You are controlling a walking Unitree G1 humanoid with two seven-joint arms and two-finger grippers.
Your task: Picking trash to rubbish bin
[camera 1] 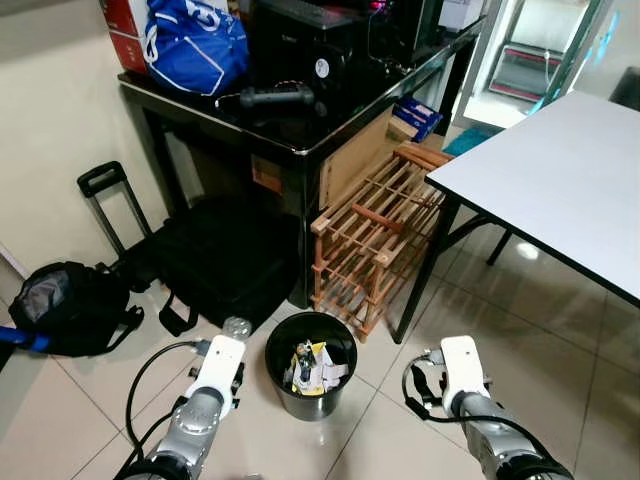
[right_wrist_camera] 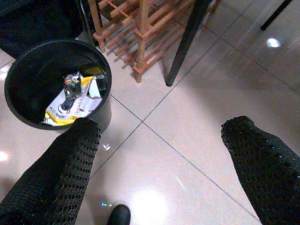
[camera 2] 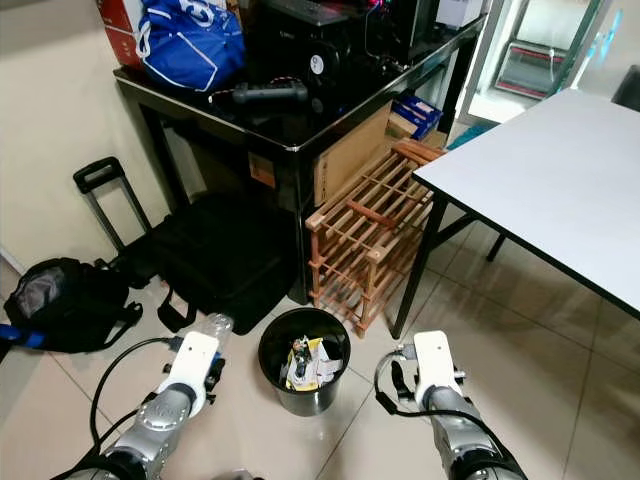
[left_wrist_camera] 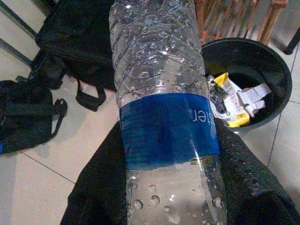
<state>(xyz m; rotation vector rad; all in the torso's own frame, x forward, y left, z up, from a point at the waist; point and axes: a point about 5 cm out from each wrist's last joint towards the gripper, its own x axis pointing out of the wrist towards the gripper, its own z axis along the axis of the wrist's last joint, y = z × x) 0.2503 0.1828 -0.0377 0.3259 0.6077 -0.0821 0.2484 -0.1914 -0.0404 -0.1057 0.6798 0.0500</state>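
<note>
Against the wall at far left, a black backpack (camera 1: 65, 305) lies on the tiled floor (camera 1: 560, 340), with a black suitcase (camera 1: 215, 260) beside it, handle extended. My left gripper (left_wrist_camera: 164, 187) is clamped on a clear plastic bottle (left_wrist_camera: 161, 108) with a blue label; droplets cover the inside of the plastic. In the head views the bottle (camera 1: 236, 327) sits at the tip of my left arm, just left of the rubbish bin (camera 1: 311, 365) and above floor level, not yet over the rim.

The bin is round and black, standing on the floor between my two arms. It holds yellow and white wrappers (camera 1: 315, 368). Behind it stands a black glass-topped desk (camera 1: 300, 140) carrying a blue bag (camera 1: 195, 45) and dark equipment. A wooden slatted rack (camera 1: 375, 235) leans by the desk's right corner.

My right gripper (right_wrist_camera: 159, 164) hangs spread wide over bare tiles to the right of the bin, holding nothing. A white table (camera 1: 560, 175) occupies the right side.
</note>
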